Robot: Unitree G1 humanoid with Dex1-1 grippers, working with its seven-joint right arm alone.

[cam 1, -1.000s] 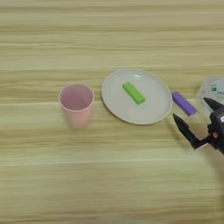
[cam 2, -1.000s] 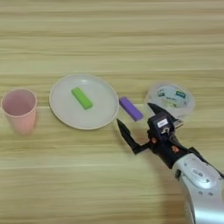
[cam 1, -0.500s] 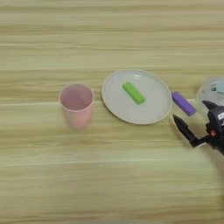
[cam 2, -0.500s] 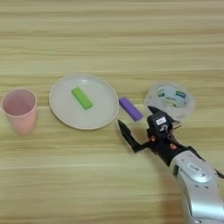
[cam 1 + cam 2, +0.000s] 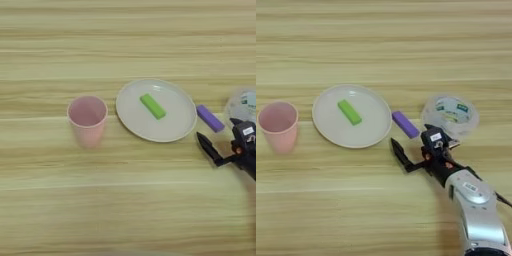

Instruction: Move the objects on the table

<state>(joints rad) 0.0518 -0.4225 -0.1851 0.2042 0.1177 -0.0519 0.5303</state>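
Observation:
A small purple bar (image 5: 405, 124) lies on the table (image 5: 356, 210) just right of the round white plate (image 5: 327, 131). A small bright green bar (image 5: 349, 111) rests on that plate, near its middle. The clear tape roll (image 5: 451, 113) with a green-and-white label lies flat to the right of the purple bar. My right gripper (image 5: 409, 134) is open just in front of the purple bar. Its left finger reaches toward the plate's rim and its right finger sits close to the tape roll. Nothing is between the fingers.
A pink cup (image 5: 278, 125) stands upright left of the plate. My silver forearm (image 5: 476, 210) comes in from the bottom right corner. In the left eye view the tape roll (image 5: 246, 102) is cut off by the right edge.
The gripper has stayed open in front of the purple bar, with only a slight shift of the wrist. The bars, tape roll, plate and cup have not moved.

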